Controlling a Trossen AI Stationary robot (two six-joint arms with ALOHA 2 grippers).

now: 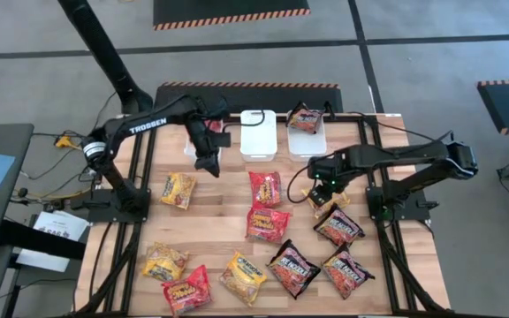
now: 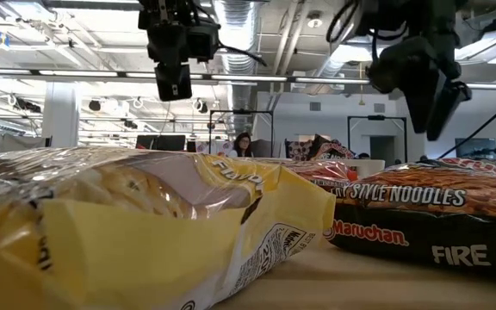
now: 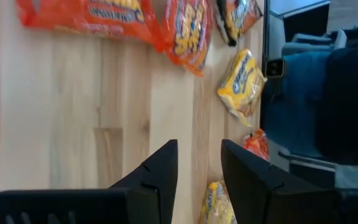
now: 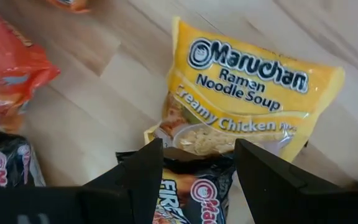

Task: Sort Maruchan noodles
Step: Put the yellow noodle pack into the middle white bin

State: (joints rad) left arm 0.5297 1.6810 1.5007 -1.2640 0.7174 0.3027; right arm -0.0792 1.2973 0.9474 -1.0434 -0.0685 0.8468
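Looking straight down: left gripper point(image 1: 208, 164) hangs near the left white tub point(image 1: 200, 141), right gripper point(image 1: 323, 196) over a yellow packet point(image 1: 332, 200); other Maruchan packets point(image 1: 268, 224) lie scattered on the table point(image 1: 219, 212), one dark packet point(image 1: 305, 117) in the right tub point(image 1: 308, 140). Low view: both grippers up off the table. Left wrist: fingers point(image 3: 157, 171) apart, nothing between them, bare wood below. Right wrist: fingers point(image 4: 143, 171) spread, released, above the yellow Creamy Chicken packet point(image 4: 247, 99) and a black one point(image 4: 188, 186).

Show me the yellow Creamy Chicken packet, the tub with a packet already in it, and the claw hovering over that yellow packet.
Creamy Chicken packet point(image 4: 247, 93): right wrist view, printed front.
Right-hand white tub point(image 1: 310, 144): high view, bare front rim.
Right gripper point(image 4: 197, 171): right wrist view, gap between its open fingers.
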